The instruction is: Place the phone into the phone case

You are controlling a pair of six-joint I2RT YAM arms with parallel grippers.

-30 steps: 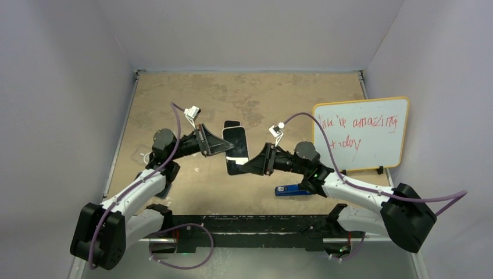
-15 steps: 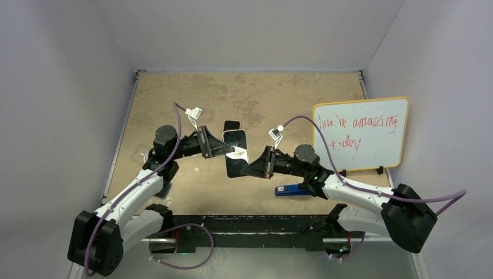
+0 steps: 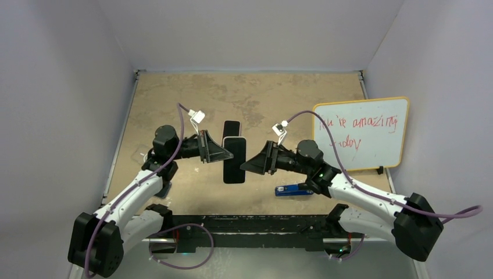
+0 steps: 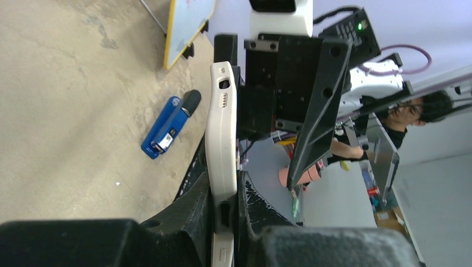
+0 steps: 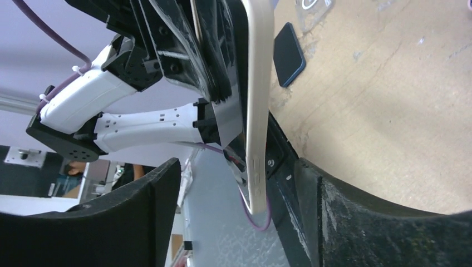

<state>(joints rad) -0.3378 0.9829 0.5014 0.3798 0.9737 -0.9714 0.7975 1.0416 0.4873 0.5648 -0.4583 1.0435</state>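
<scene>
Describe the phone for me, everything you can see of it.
The phone is a slim slab with a dark glossy face and a cream-white rim and back. The rim shows a slot and small holes at one end, plus side buttons. It is held off the table, roughly level with the dark face up, clamped by the left tool. The right tool straddles it, jaws open, not touching.

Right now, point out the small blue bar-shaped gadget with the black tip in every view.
Top external: the small blue bar-shaped gadget lies lower right of centre, beneath the right arm.
Left wrist: the gadget is left of centre.
Right wrist: not in view.
Shared landmark: the cream-rimmed phone, near mid-frame in all three.
</scene>
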